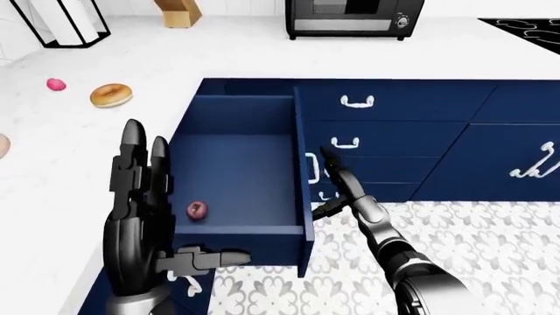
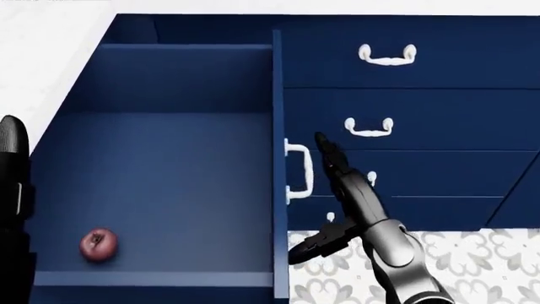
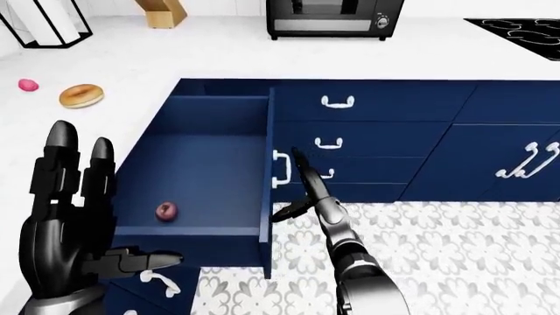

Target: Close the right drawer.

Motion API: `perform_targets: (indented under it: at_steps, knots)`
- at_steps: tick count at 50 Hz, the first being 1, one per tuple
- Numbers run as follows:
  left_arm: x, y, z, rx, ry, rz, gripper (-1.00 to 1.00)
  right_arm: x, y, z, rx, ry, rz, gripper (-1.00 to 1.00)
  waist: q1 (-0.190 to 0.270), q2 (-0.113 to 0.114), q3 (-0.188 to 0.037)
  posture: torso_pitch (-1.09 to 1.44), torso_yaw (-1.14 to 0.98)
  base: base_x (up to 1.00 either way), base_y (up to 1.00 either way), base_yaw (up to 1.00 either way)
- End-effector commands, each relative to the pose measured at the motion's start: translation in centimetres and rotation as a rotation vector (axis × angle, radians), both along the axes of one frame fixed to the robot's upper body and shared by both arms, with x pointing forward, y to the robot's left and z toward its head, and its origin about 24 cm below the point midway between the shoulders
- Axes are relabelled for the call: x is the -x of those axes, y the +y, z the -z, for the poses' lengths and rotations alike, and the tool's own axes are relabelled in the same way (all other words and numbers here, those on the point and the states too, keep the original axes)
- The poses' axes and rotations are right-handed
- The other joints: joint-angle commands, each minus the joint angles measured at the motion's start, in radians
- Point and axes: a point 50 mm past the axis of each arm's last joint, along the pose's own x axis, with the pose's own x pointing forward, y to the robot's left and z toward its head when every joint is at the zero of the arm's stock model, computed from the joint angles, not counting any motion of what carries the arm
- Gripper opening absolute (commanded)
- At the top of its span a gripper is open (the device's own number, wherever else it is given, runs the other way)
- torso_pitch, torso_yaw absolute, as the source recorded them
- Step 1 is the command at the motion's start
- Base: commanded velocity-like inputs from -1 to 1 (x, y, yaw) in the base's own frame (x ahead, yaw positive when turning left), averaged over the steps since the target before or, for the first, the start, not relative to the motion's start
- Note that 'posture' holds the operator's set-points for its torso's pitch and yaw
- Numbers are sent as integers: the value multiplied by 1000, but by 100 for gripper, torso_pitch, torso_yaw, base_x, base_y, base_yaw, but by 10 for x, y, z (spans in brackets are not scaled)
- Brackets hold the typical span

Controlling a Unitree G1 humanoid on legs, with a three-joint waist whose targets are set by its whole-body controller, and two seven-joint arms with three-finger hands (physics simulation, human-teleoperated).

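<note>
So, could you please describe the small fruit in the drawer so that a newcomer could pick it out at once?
Find the dark blue cabinet run under the white counter; one deep open drawer juts out from it. On that drawer's floor, toward the view's lower left, lies a small dark red apple. It is the only thing in the drawer, unlike the doughnut up on the counter.
</note>
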Motion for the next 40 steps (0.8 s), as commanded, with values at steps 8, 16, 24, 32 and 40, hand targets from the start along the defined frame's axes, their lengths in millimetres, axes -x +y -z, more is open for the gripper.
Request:
perform_targets:
  at_steps: [8, 16, 24, 32, 40]
  knots:
    - [5, -1, -11, -8, -76, 4, 100, -12, 26, -29, -30, -130, -85, 100, 7, 1, -25, 0, 0, 0, 0, 0]
    - [6, -1, -10, -7, -75, 6, 100, -11, 35, -28, -25, -121, -114, 100, 8, 2, -26, 0, 0, 0, 0, 0]
    - [7, -2, -14, -5, -76, 6, 100, -10, 52, -28, -10, -112, -167, 100, 8, 2, -27, 0, 0, 0, 0, 0]
    - [7, -1, -14, -4, -76, 6, 100, -7, 67, -26, 7, -98, -223, 100, 8, 4, -25, 0, 0, 0, 0, 0]
    - [6, -1, -14, -3, -77, 6, 100, -7, 78, -27, 21, -87, -261, 100, 5, 5, -24, 0, 0, 0, 0, 0]
